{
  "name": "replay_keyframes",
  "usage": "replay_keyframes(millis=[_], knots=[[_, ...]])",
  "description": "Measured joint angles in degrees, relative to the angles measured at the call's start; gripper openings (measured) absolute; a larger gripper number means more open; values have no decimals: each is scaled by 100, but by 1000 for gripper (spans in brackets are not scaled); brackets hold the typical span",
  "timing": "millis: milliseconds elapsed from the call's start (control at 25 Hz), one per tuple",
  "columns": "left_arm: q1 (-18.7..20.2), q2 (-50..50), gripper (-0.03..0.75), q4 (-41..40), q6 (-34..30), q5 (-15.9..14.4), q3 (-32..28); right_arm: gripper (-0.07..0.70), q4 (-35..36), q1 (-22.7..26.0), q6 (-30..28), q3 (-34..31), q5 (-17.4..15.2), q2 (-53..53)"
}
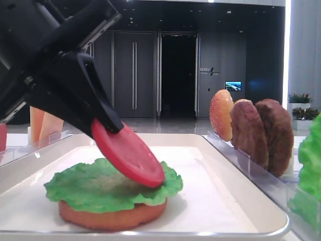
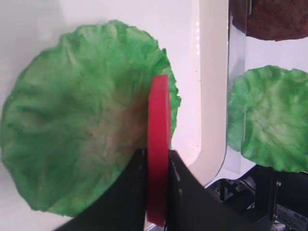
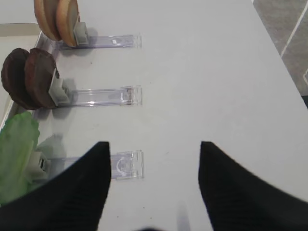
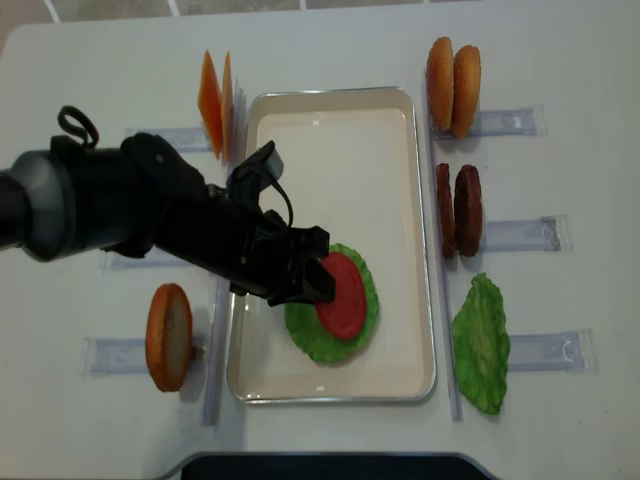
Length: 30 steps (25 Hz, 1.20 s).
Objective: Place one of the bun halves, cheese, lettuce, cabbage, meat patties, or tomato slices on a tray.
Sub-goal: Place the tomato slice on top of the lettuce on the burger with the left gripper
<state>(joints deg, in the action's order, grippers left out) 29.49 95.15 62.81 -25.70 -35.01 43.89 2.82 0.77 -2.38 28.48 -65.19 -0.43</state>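
Note:
My left gripper (image 4: 315,280) is shut on a red tomato slice (image 4: 343,295), pinching it by its edge (image 2: 159,144) between both black fingers. The slice tilts down and its lower rim rests on a green lettuce leaf (image 1: 100,183) that lies over an orange-brown bun half (image 1: 110,213) on the white tray (image 4: 340,150). In the left wrist view the lettuce (image 2: 82,139) spreads out to the left of the slice. Over bare table right of the tray, my right gripper (image 3: 154,144) stands open with nothing between its fingers.
Clear racks right of the tray hold two buns (image 4: 452,72), two meat patties (image 4: 458,210) and a spare lettuce leaf (image 4: 482,345). On the left stand cheese slices (image 4: 215,100) and another bun half (image 4: 168,337). The tray's far half is bare.

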Motion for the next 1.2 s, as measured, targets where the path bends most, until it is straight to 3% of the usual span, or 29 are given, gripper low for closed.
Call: replay_keyframes(millis=[440,800,1200], knots=[[0,6,71,-41,0,0,0,417,0,0,0,0,0,0],[0,-6,356,-260,6,13,0,417,0,0,0,0,0,0],[0,-83,398,-1701,1236,23,6,417,0,0,0,0,0,0]])
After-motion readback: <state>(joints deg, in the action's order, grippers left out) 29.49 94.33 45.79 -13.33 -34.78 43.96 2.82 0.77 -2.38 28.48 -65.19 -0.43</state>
